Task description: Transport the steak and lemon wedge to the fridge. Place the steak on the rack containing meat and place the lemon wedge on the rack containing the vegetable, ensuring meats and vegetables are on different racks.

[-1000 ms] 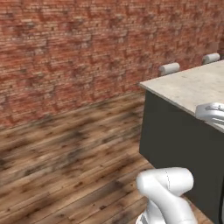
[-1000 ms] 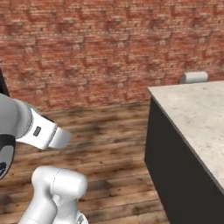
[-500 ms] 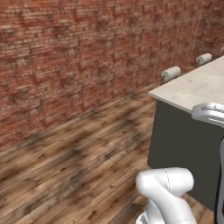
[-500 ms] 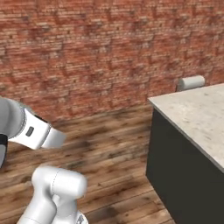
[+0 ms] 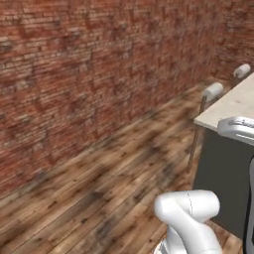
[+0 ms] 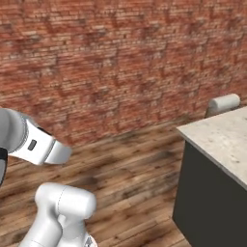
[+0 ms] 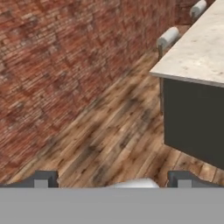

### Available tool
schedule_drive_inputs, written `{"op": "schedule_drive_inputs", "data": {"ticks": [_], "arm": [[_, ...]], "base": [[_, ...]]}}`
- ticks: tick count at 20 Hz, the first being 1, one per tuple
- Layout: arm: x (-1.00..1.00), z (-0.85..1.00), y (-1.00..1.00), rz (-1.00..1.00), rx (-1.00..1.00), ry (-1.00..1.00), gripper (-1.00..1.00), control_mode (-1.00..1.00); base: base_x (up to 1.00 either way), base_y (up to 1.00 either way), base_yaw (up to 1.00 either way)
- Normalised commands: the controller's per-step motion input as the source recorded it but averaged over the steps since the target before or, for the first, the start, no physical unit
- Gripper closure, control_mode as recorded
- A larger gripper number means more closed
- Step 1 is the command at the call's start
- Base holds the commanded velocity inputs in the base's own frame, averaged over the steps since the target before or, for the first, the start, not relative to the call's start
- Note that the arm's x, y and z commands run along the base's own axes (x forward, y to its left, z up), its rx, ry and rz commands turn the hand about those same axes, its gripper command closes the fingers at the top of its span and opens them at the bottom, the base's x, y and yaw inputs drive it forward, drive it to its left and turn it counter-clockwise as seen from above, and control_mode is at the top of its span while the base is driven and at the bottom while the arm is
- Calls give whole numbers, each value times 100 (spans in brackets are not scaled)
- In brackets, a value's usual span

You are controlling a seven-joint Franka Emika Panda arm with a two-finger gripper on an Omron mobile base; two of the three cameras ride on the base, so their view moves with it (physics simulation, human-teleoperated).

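Note:
The steak, the lemon wedge and the fridge are out of view. In the hand view my gripper (image 7: 113, 180) stands open, its two dark fingertips (image 7: 41, 179) far apart, with nothing between them, pointing over the wooden floor towards the brick wall. The white arm rises at the lower right of the left base view and at the lower left of the right base view.
A dark island with a pale stone top (image 6: 219, 140) (image 5: 233, 103) (image 7: 199, 48) stands on the right. Grey stools (image 5: 212, 91) (image 6: 223, 102) (image 7: 168, 36) sit along its far side. A red brick wall (image 6: 120, 58) runs across the back above wooden floor (image 5: 99, 198).
The whole scene has slid to the right in both base views: the island has moved toward the right edge and more wall shows, so the base is turning. The gripper stays open.

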Motion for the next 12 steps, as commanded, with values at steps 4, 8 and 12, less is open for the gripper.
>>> {"op": "schedule_drive_inputs", "data": {"ticks": [4,8,12], "arm": [[0,0,0,0,0,0,-100,100],[0,0,0,0,0,0,-100,100],[0,0,0,0,0,0,-100,100]], "base": [[100,59,-21],[100,29,-19],[100,2,-22]]}}
